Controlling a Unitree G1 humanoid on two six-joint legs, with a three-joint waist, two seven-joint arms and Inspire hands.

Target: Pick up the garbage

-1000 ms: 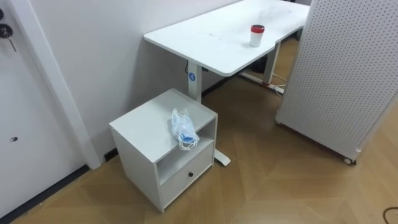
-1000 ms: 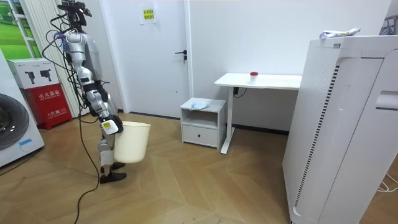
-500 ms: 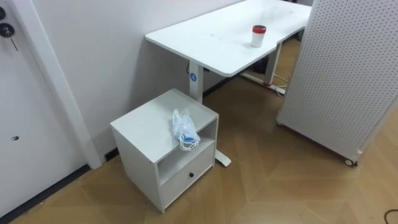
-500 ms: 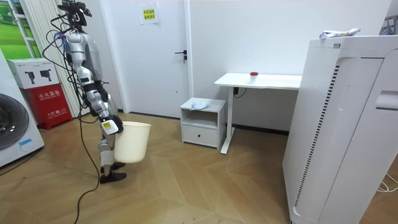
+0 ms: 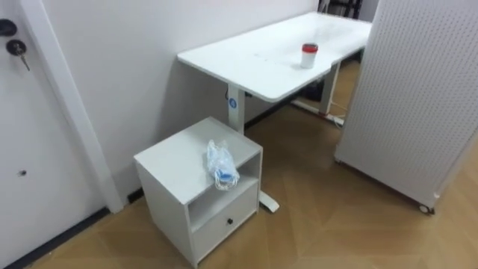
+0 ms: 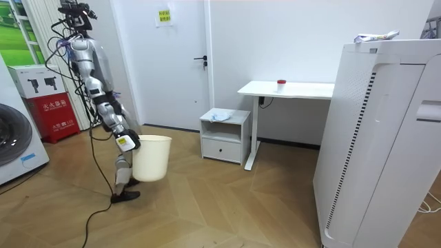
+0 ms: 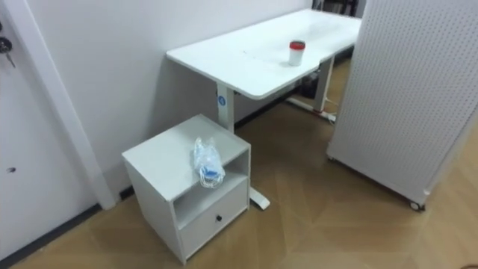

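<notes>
A light, soft, slippery plastic bag [image 5: 222, 164] lies on the cabinet [image 5: 170, 153], well ahead of the right hand [image 6: 125, 142] at the bin [image 6: 153, 160]. That hand grips the bin. Best pinched at its bunched middle.

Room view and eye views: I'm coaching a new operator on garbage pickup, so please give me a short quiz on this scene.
1. True or false: the crumpled plastic bag lies on top of the small white cabinet.
2. The red-lidded cup stands on: A the white desk; B the cabinet; C the floor.
3. Fill in: in the room view, the robot carries a pale ___ at its side.
Key: 1 true; 2 A; 3 bin.
</notes>
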